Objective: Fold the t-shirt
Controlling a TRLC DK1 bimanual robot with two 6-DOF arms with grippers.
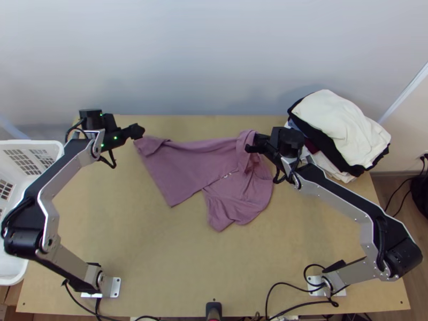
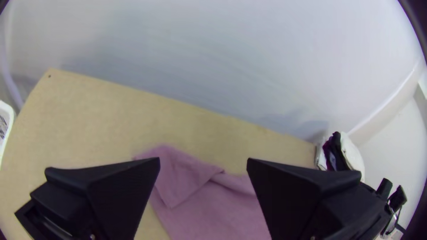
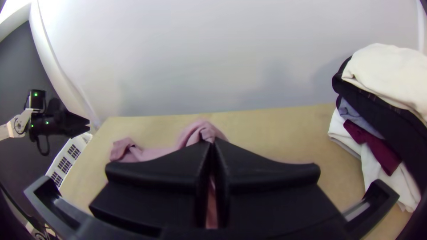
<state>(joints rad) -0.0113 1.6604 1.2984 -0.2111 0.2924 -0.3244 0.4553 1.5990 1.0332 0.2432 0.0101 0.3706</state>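
The mauve t-shirt (image 1: 187, 166) lies partly spread near the table's far side, its right part bunched and overlapping, a small flap turned over at its far left corner. My left gripper (image 1: 140, 131) is over that corner. In the left wrist view, my left gripper (image 2: 203, 166) stands wide open with the turned-over cloth (image 2: 178, 178) beyond its fingers. My right gripper (image 1: 250, 148) is at the shirt's far right part. Seen from the right wrist, my right gripper (image 3: 211, 144) is shut on a raised fold of the t-shirt (image 3: 200, 130).
A pile of clothes (image 1: 342, 128), white on top, sits at the table's far right corner. The white basket (image 1: 32, 145) stands off the left edge. Bare tabletop (image 1: 160, 251) lies between the shirt and the near edge, where a dark object (image 1: 213, 309) stands.
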